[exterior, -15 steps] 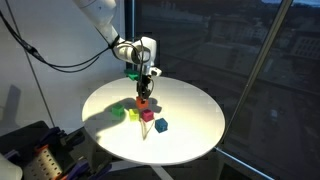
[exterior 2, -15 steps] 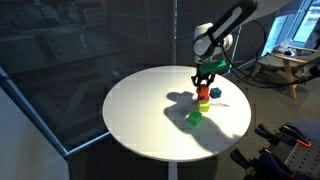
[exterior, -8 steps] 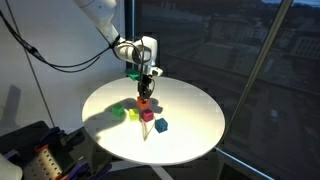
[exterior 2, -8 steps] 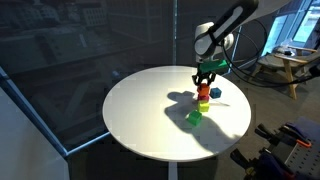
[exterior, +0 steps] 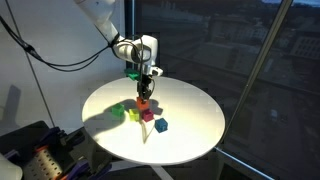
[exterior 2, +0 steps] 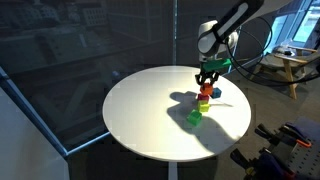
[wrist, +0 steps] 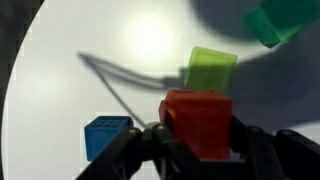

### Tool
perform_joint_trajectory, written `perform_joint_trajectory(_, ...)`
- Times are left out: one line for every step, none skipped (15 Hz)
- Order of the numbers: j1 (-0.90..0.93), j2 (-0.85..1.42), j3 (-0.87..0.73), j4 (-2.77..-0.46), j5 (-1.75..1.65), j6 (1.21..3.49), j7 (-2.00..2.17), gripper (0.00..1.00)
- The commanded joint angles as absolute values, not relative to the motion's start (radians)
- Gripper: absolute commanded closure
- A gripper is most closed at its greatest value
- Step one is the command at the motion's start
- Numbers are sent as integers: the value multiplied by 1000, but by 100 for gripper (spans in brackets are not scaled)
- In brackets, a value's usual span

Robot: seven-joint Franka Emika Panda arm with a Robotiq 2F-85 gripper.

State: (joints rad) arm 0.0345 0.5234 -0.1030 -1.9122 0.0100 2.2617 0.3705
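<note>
My gripper [wrist: 197, 150] is shut on a red block [wrist: 197, 122], which fills the space between its two fingers. In both exterior views the gripper [exterior: 145, 90] [exterior 2: 205, 84] hangs over a cluster of blocks near the middle of the round white table [exterior: 190, 105] [exterior 2: 140, 110], with the red block [exterior: 143, 102] [exterior 2: 203, 93] just below it. In the wrist view, a lime block [wrist: 210, 68] lies just beyond the red one, a blue block [wrist: 105, 137] to its left and a green block [wrist: 283, 20] at the top right.
A green block [exterior: 118, 109], a yellow block [exterior: 132, 114], a magenta block [exterior: 147, 116] and a blue block [exterior: 161, 125] lie close together on the table. Glass walls stand behind the table. Equipment and cables sit at the lower left [exterior: 30, 150].
Almost nothing: the arm has shifted very slightly in an exterior view. The red block stays between the fingers and the blocks on the table have not moved.
</note>
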Motion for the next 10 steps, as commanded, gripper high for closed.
perform_joint_trajectory(11,486,-92,-1960,31,2274,326,75)
perform_joint_trajectory(8,487,-92,-1964,31,2277,322,75)
perform_joint_trajectory(7,489,-92,-1968,30,2283,319,75)
perform_joint_trajectory(7,492,-93,-1971,28,2292,318,75)
perform_joint_trajectory(8,495,-95,-1975,25,2304,321,75)
perform_joint_trajectory(11,496,-96,-1979,22,2317,325,75)
perform_joint_trajectory(14,498,-98,-1982,19,2328,330,75)
perform_joint_trajectory(16,498,-99,-1986,17,2339,333,75)
perform_joint_trajectory(19,500,-99,-1989,15,2349,336,75)
perform_joint_trajectory(21,500,-99,-1992,15,2356,337,75)
